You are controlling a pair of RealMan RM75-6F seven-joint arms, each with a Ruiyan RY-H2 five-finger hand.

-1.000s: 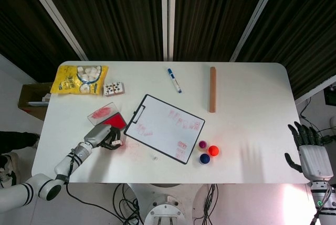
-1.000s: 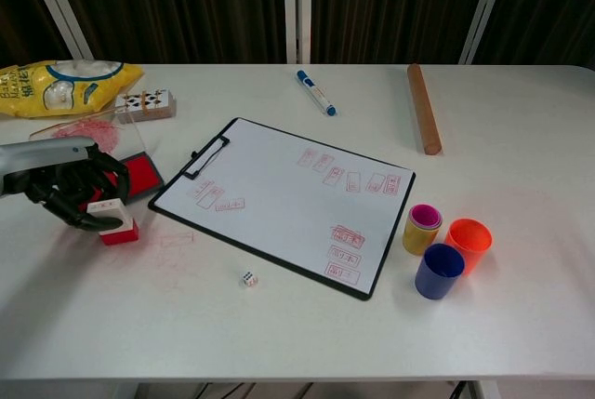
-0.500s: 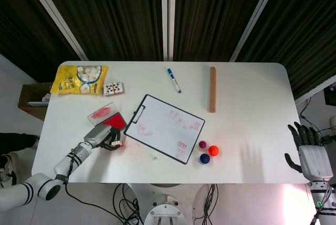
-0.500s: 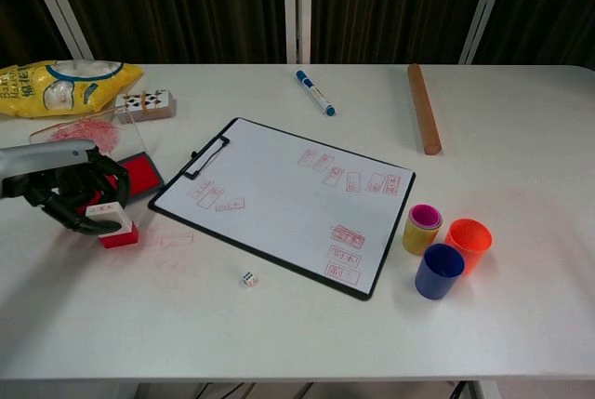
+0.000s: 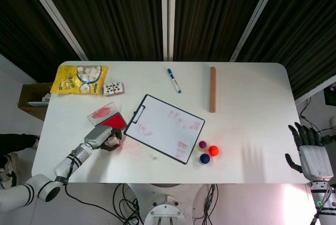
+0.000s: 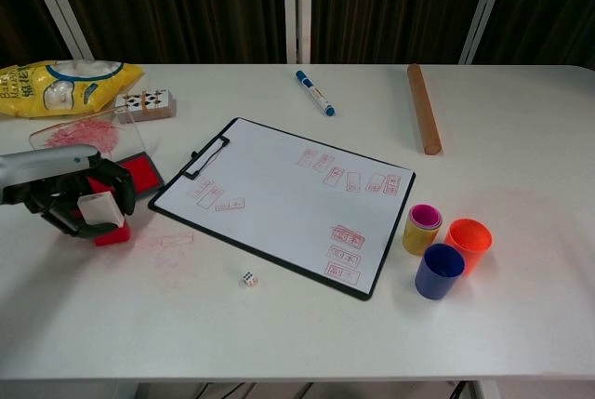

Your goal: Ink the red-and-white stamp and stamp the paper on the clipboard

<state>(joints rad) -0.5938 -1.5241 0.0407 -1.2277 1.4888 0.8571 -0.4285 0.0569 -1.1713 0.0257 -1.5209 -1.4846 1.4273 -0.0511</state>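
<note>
In the head view, we found the left hand (image 5: 106, 139) at the near left of the table (image 5: 252, 109), its fingers curled round the red-and-white stamp (image 5: 112, 142). The stamp sat just nearer than the open red ink pad (image 5: 114, 122) and just left of the clipboard (image 5: 164, 128). The paper (image 5: 168, 126) already carried several red impressions. The right hand (image 5: 311, 152) hung off the near right corner of the table, fingers apart and holding nothing.

In the chest view, the left hand (image 6: 67, 193) plainly held the stamp (image 6: 102, 216) between thumb and fingers; the white body appeared tilted, and the red base was at or just above the tabletop, though we could not tell whether it touched. The ink pad (image 6: 138, 173) lay just beyond it, the pad's clear lid (image 6: 79, 132) further off. Faint red smears marked the table near the stamp.

We judged the step in hand to be setting the stamp down beside the ink pad. The next move calls for opening the fingers further and releasing it on the table.
</note>
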